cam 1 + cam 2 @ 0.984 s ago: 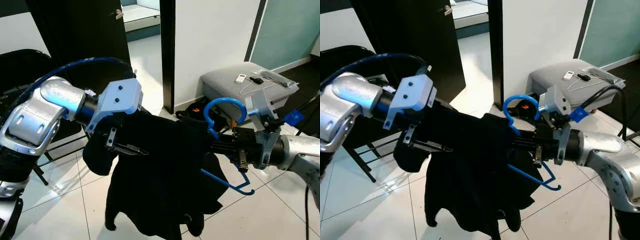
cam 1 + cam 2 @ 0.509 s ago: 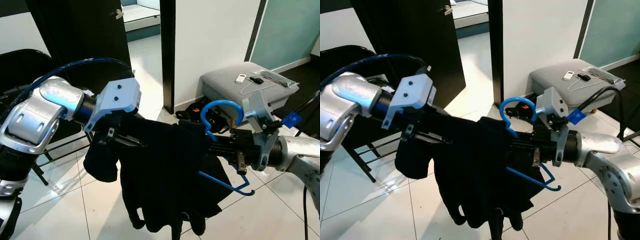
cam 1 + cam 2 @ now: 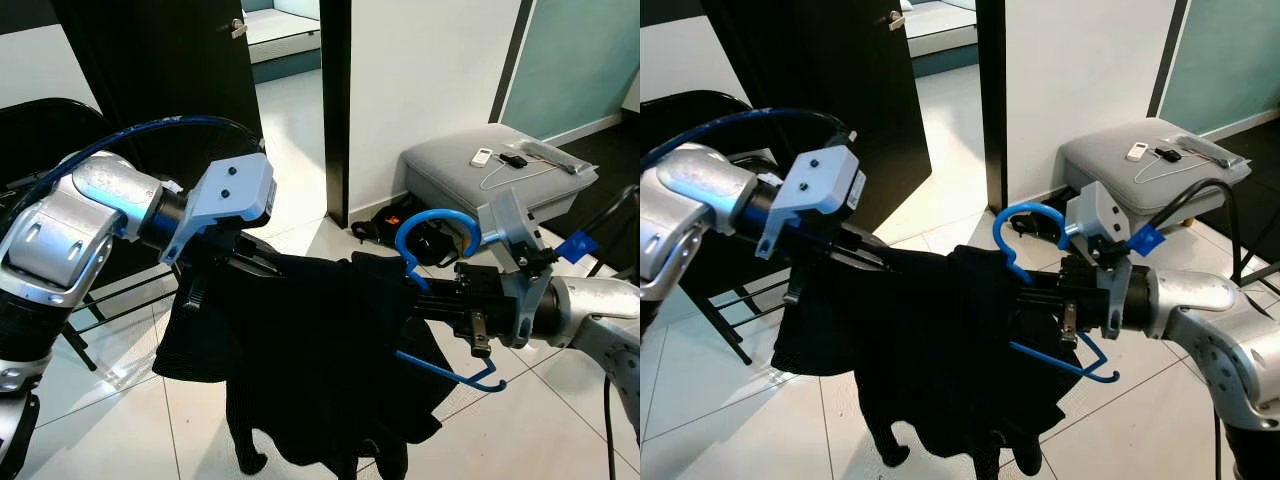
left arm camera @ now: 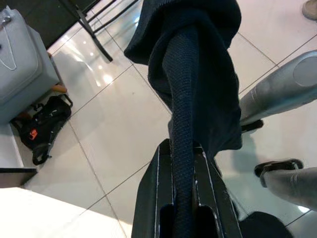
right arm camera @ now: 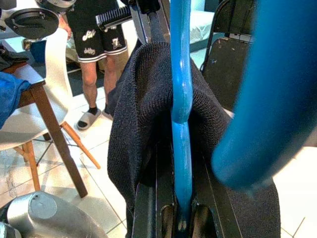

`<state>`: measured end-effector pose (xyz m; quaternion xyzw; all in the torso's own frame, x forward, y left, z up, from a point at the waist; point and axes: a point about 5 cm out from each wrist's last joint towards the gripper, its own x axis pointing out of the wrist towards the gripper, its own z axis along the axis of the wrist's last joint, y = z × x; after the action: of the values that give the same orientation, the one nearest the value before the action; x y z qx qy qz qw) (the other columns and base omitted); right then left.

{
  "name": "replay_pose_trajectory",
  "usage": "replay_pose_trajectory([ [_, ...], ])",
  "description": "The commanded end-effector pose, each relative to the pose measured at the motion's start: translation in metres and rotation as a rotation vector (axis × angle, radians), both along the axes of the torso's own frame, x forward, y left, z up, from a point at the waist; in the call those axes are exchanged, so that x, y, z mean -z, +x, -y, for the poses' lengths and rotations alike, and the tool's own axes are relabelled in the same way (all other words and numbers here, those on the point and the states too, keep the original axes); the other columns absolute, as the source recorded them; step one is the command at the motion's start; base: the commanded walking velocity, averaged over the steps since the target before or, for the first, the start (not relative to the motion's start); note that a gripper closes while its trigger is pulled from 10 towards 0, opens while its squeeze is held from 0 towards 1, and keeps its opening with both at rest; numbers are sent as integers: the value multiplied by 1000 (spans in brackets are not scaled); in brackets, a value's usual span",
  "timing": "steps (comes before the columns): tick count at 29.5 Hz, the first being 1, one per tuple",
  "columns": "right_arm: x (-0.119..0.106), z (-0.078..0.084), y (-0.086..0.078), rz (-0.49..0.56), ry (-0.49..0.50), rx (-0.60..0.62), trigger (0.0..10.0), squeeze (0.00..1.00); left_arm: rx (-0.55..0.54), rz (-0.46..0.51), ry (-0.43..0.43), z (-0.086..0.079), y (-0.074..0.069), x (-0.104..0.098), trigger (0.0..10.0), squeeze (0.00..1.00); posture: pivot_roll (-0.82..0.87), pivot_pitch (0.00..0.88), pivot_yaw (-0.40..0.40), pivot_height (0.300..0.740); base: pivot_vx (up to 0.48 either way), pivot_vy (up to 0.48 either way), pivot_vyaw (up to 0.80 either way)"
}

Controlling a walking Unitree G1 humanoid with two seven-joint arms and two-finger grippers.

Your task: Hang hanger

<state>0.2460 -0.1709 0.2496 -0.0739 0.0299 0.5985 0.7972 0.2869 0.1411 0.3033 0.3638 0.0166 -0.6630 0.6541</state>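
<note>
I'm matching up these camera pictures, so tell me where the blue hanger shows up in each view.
Left eye view: blue hanger, hook right of centre, above the right claw.
Right eye view: hook at centre.
Left wrist view: not in it.
Right wrist view: bar running up the middle.
Shared landmark: the black sweater draped over it.

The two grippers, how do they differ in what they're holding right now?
The left gripper is shut on the black sweater alone, pulling a fold of knit out sideways. The right gripper is shut on the blue hanger, with sweater bunched around it. Both are raised at a similar height, facing each other.
</note>
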Motion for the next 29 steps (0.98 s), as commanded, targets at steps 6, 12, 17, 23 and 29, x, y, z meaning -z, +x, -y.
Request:
replay_pose_trajectory([
  [6,-4,-9,8,71,62,67,10000,0,-35,226,35,11,9,-3,0,0,-87,2,95,740,0,0,0],
  [12,-2,-9,26,62,151,212,10000,1000,-41,367,-54,22,14,-20,0,0,-80,1,95,740,0,0,0],
  [17,0,1,27,56,208,265,10000,1000,-76,459,-50,17,23,-33,0,0,-74,0,102,740,0,0,0],
  [23,-3,67,21,73,270,483,10000,1000,-166,648,-34,0,37,-63,0,0,-85,4,118,740,0,0,0],
  [29,-10,111,12,99,352,628,10000,1000,-183,695,-26,-6,40,-73,0,0,-95,5,130,740,0,0,0],
])
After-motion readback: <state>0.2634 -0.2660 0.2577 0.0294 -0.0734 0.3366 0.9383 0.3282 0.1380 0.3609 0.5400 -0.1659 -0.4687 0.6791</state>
